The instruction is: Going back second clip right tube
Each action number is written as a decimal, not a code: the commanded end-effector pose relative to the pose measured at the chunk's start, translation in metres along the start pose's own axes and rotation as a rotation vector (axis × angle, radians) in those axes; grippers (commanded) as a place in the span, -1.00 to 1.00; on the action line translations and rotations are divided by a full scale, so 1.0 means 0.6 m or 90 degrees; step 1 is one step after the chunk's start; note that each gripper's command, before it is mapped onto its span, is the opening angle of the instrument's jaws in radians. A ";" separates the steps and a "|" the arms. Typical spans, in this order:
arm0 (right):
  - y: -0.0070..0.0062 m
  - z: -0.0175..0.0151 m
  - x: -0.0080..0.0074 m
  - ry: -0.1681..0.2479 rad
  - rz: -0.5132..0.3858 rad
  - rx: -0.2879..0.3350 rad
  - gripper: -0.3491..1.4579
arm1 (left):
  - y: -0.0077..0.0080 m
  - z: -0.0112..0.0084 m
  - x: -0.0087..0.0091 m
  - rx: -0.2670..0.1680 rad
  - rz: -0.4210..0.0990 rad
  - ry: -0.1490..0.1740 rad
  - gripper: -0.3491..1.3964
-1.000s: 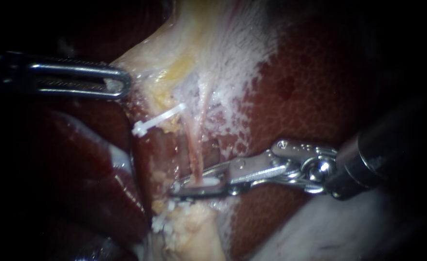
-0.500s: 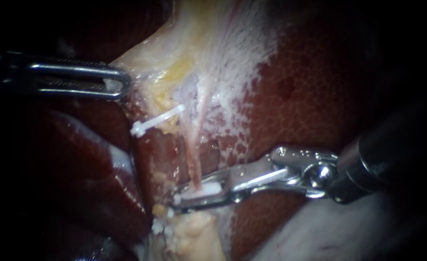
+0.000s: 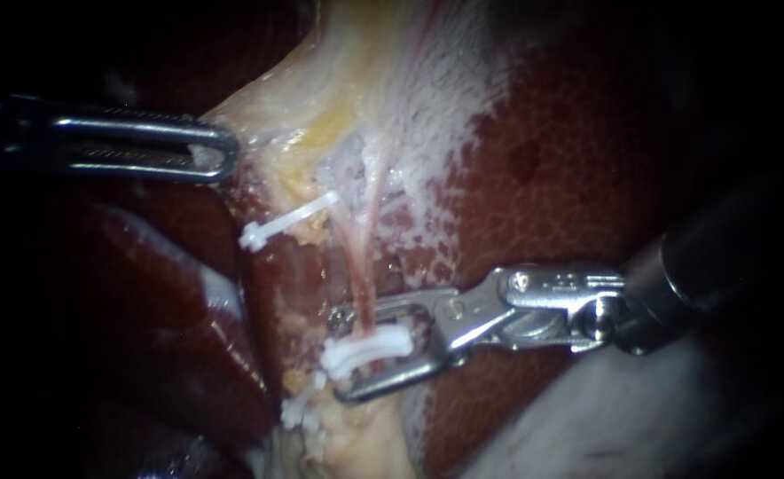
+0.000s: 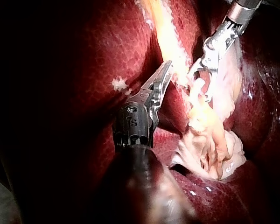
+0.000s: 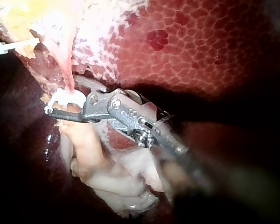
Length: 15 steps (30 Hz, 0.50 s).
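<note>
R instrument jaws wide apart, white clip on tube between them; L instrument jaws clamped on pale tissue.

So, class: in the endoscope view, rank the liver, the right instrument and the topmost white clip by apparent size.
Largest: the liver.
Then the right instrument, though it sits nearer the camera.
Smallest: the topmost white clip.

Right of centre, the dark red liver surface bears a fine pale net pattern and one darker blotch. The fatty tissue at upper centre is cream streaked yellow. The thin tube is pink. The straight plastic clip and the curved plastic clip are white. The left instrument and the right instrument shine silver.
</note>
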 end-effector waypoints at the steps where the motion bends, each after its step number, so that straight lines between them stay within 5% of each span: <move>1: -0.0002 -0.0009 0.0002 0.001 -0.002 -0.005 0.05 | 0.0000 -0.0001 0.0000 0.000 0.000 0.000 -1.00; 15: -0.0021 -0.0117 0.0009 0.006 -0.040 -0.007 0.05 | 0.0002 -0.0002 0.0003 0.001 0.001 0.000 -1.00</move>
